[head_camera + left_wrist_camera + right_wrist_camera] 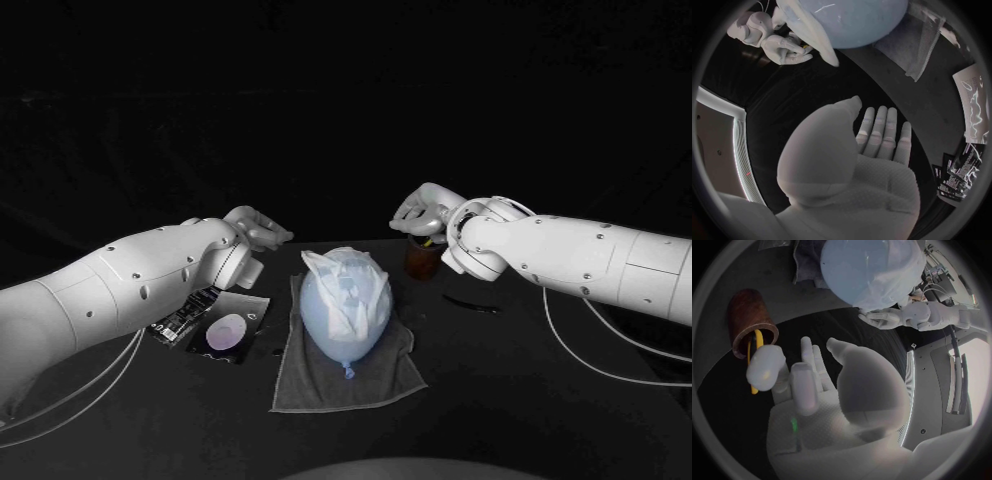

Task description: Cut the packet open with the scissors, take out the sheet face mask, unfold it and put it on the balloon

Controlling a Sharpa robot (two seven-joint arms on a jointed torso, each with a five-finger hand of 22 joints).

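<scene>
Left hand (260, 228): fingers out straight and apart, holds nothing; hovers just left of the balloon's far end.
Black printed packet (188, 314): flat on the table, partly under the left forearm.
Dark packet with pale oval print (231, 330): flat, touching the black printed packet, just left of the towel.
Grey cloth towel (378, 385): spread on the black table (548, 420), under the balloon.
Pale blue rubber balloon (346, 325): lies on the towel, knot end toward the robot.
White sheet face mask (346, 272): draped, wrinkled, over the balloon's far end; the near part of the balloon is bare.
Brown round cup (423, 260): upright, just right of the balloon's far end; a yellow thing (752, 357) stands inside, cannot tell what it is.
Small dark object (470, 303): on the table right of the towel, too dim to tell what it is.
Right hand (421, 215): fingers apart, nothing held; above the cup.
</scene>
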